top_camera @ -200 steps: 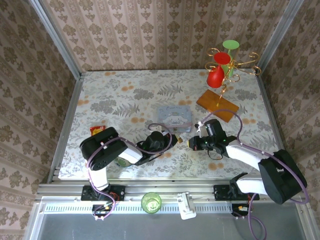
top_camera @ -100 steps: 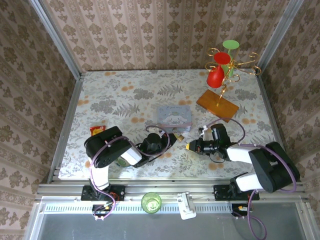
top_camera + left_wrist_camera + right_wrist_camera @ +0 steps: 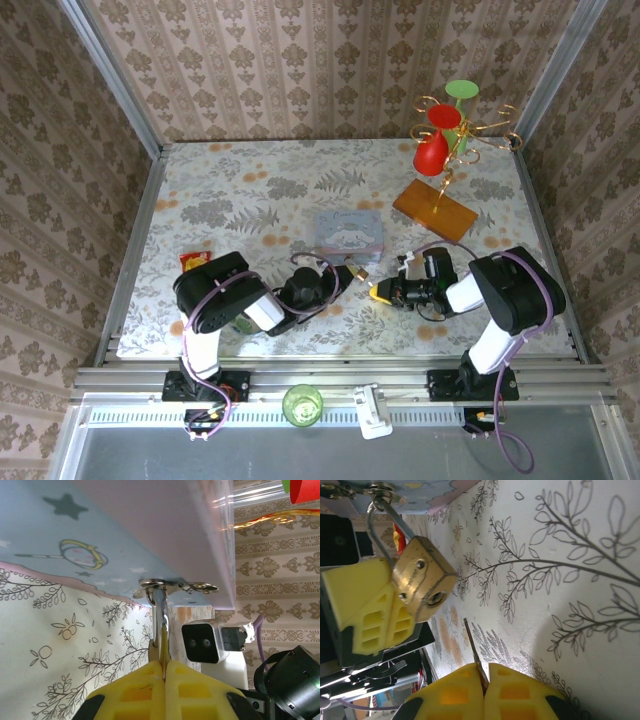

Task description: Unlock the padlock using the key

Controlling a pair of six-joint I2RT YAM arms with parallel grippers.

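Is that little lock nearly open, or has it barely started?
Partway. Done: the left gripper pinches the padlock, the right gripper pinches the key. In hand: the key points toward the keyhole, a gap between them. Left: insert, turn; the shackle is closed, looped through the tin clasp.

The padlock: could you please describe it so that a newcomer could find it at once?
Find the pale blue tin mid-table; the padlock hangs from the clasp on its near edge, held by the left gripper. It is the only brass block with a silvery shackle, facing the key in the right gripper.
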